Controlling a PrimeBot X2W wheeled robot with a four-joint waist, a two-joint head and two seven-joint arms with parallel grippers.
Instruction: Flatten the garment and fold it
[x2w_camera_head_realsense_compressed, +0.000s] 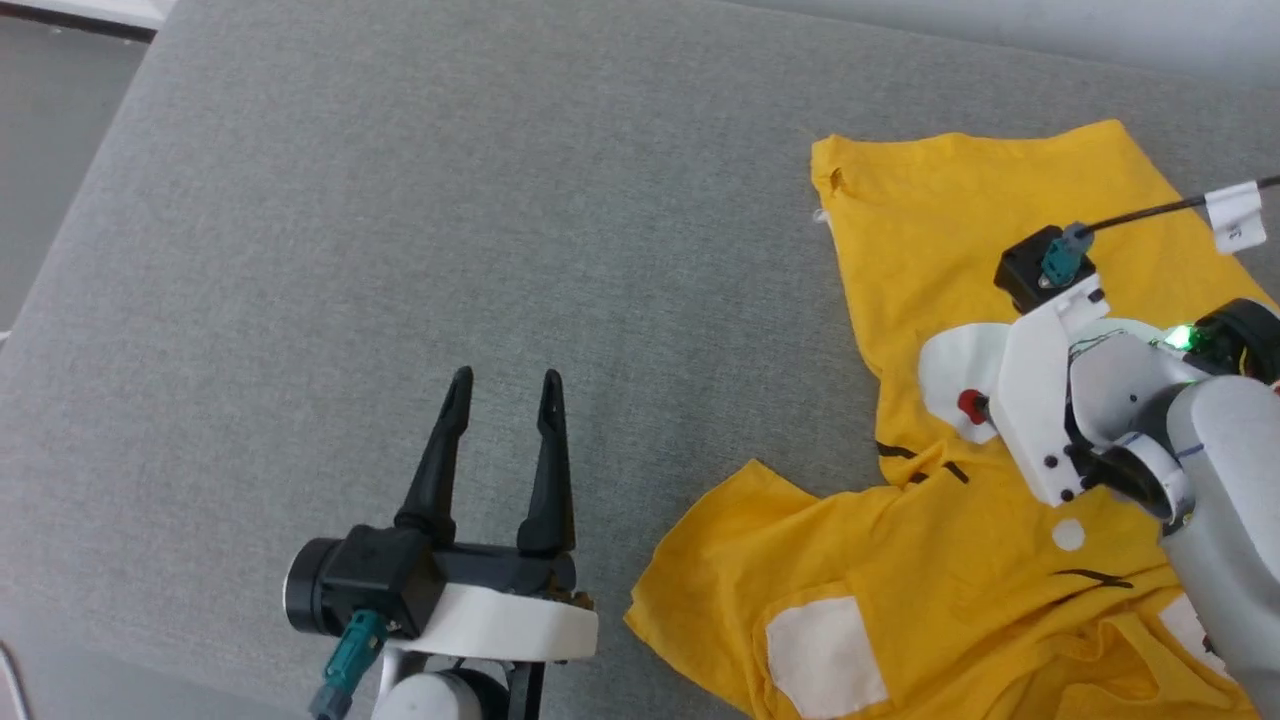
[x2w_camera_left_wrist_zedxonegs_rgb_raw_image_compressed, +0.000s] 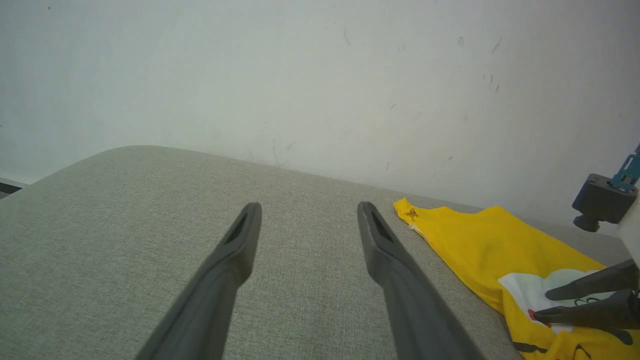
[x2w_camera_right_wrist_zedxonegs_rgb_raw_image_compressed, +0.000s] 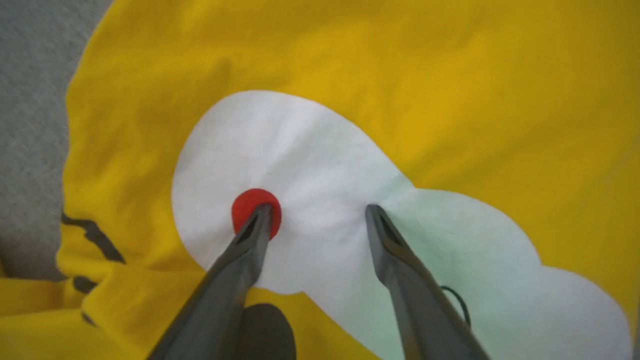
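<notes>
The garment (x2w_camera_head_realsense_compressed: 960, 200) is a bright yellow T-shirt lying print-up and rumpled on the right of the grey cushion, its lower part bunched in folds. In the right wrist view my right gripper (x2w_camera_right_wrist_zedxonegs_rgb_raw_image_compressed: 317, 210) stands open over the garment (x2w_camera_right_wrist_zedxonegs_rgb_raw_image_compressed: 450, 75), its tips down at the white patch (x2w_camera_right_wrist_zedxonegs_rgb_raw_image_compressed: 300, 150), one tip on the red dot (x2w_camera_right_wrist_zedxonegs_rgb_raw_image_compressed: 247, 202); no cloth is pinched. My left gripper (x2w_camera_head_realsense_compressed: 505, 380) is open over bare cushion, well to the left of the shirt. The left wrist view has that gripper (x2w_camera_left_wrist_zedxonegs_rgb_raw_image_compressed: 310, 207) empty, the garment (x2w_camera_left_wrist_zedxonegs_rgb_raw_image_compressed: 475, 240) to its right, and the right arm's fingers (x2w_camera_left_wrist_zedxonegs_rgb_raw_image_compressed: 590, 282) low over the patch.
The grey fabric cushion (x2w_camera_head_realsense_compressed: 400, 200) stretches wide to the left of the shirt. Its left edge drops to the floor (x2w_camera_head_realsense_compressed: 50, 150). A pale wall (x2w_camera_left_wrist_zedxonegs_rgb_raw_image_compressed: 300, 75) stands behind the far edge. A black cable with a white tag (x2w_camera_head_realsense_compressed: 1235, 215) crosses above the shirt's right side.
</notes>
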